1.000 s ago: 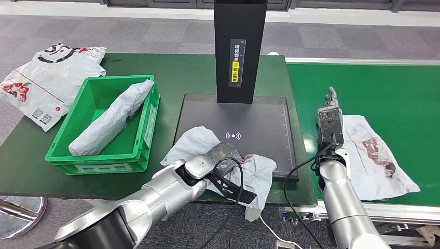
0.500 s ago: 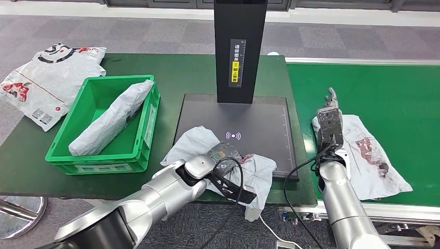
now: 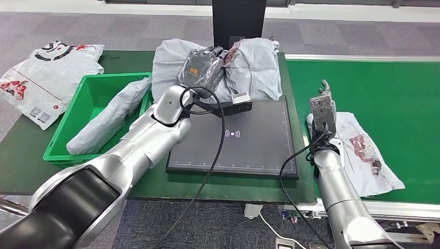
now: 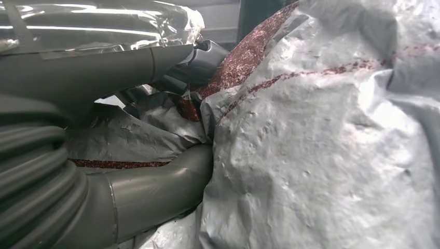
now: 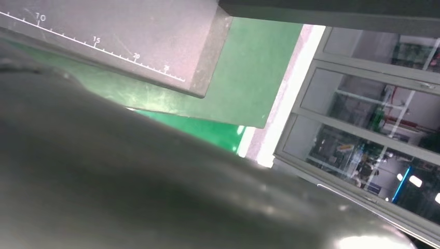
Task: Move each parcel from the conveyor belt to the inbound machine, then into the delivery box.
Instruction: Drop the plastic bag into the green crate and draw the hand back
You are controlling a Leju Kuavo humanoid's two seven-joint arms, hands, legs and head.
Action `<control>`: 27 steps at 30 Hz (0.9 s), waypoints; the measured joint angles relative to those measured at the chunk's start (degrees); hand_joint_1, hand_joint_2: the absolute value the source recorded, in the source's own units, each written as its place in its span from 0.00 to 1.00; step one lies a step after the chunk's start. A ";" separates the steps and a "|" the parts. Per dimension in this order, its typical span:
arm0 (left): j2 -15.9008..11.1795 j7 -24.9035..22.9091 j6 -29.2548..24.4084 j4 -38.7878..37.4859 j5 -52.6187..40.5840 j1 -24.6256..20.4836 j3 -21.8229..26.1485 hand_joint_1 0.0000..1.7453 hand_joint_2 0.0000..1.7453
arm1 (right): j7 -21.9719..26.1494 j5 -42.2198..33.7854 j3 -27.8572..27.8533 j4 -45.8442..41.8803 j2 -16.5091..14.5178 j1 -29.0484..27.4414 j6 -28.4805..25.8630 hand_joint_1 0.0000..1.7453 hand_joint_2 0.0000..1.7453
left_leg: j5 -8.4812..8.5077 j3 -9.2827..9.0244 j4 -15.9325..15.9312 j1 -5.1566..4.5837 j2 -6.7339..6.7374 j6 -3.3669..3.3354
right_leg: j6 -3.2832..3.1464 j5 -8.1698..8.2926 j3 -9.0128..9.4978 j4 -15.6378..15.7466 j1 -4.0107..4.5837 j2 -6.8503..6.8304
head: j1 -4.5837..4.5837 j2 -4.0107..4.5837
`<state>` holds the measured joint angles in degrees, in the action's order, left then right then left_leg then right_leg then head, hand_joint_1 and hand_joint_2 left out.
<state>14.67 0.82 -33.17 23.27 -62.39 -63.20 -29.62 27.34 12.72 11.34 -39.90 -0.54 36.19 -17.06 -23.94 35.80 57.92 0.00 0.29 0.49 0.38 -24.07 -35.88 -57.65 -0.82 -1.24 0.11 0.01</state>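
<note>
You see grey carpet floor [image 3: 337, 36] beyond a green-topped table [image 3: 31, 155]. Glass partition with pale frames [image 5: 363, 129] stands behind; bright lamps reflect in its panes.

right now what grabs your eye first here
The left hand holds a crumpled grey parcel up above the black scanner plate, in front of the machine's dark column. Left of it, a green box already holds a long grey parcel.
</note>
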 joint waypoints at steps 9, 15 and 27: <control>-0.34 -0.21 -0.59 0.23 -0.32 0.32 1.17 1.00 1.00 | -0.13 0.47 0.00 0.64 -0.80 0.11 0.03 0.00 0.00 | -0.06 0.05 0.00 -0.02 0.01 -0.01 | 0.02 -0.05 -0.06 0.02 -0.01 0.03 | -0.01 -0.01; -0.53 -0.21 -0.60 0.23 -0.48 0.37 1.18 1.00 1.00 | -0.26 0.48 0.00 0.64 -1.16 0.10 0.03 0.00 0.00 | -0.06 0.05 0.00 -0.01 0.02 -0.01 | 0.02 -0.05 -0.07 0.02 -0.01 0.04 | -0.01 0.01; -0.87 -2.72 -0.14 0.22 -3.11 1.07 1.22 1.00 1.00 | -2.51 1.75 0.00 0.09 -1.60 -0.44 0.45 0.00 0.00 | -0.06 0.06 0.00 -0.01 0.02 -0.01 | 0.02 -0.05 -0.08 0.02 -0.01 0.04 | -0.01 0.01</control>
<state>13.80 -1.90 -33.31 23.49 -65.49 -62.13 -28.40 24.83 14.47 11.34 -39.81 -2.14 35.75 -16.61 -24.00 35.86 57.92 -0.02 0.31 0.48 0.40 -24.12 -35.95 -57.64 -0.83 -1.20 0.11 0.01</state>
